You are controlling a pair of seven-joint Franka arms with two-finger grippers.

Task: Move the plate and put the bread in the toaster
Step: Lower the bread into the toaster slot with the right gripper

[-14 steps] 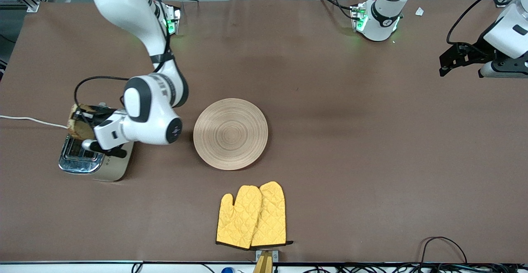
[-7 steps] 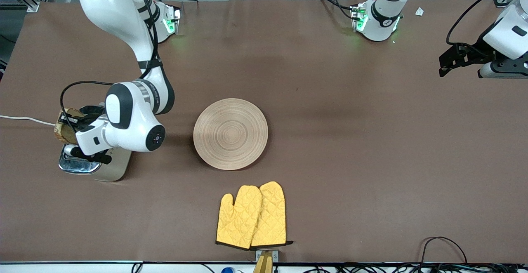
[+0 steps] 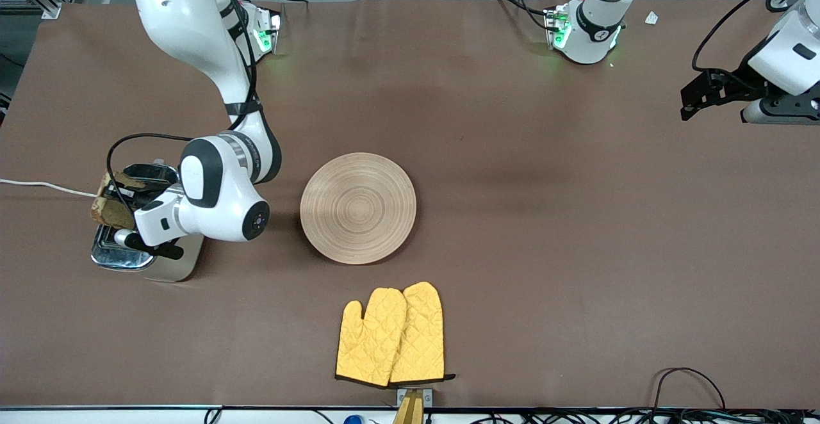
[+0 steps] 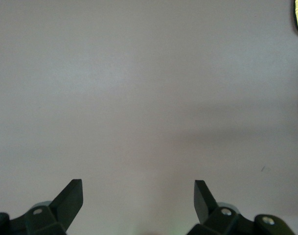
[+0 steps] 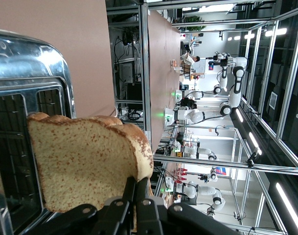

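The cream toaster [image 3: 128,256] with a chrome top [image 5: 29,63] stands near the right arm's end of the table. My right gripper [image 3: 125,201] is shut on the crust edge of the brown bread [image 3: 109,207] and holds the slice on edge just over the toaster's slots [image 5: 14,142]. In the right wrist view the bread [image 5: 85,161] is pinched between the shut jaws of the right gripper [image 5: 136,188]. The wooden plate [image 3: 358,207] lies bare mid-table. My left gripper [image 3: 690,98] waits open over bare table at the left arm's end; the left wrist view shows nothing between the fingers of that gripper [image 4: 138,188].
A pair of yellow oven mitts [image 3: 392,334] lies nearer the front camera than the plate. The toaster's white cord [image 3: 38,186] runs off the table edge at the right arm's end. Cables lie along the front edge [image 3: 685,379].
My right gripper carried the bread toward the right arm's end of the table, then back a little and lower over the toaster. The left arm barely moved.
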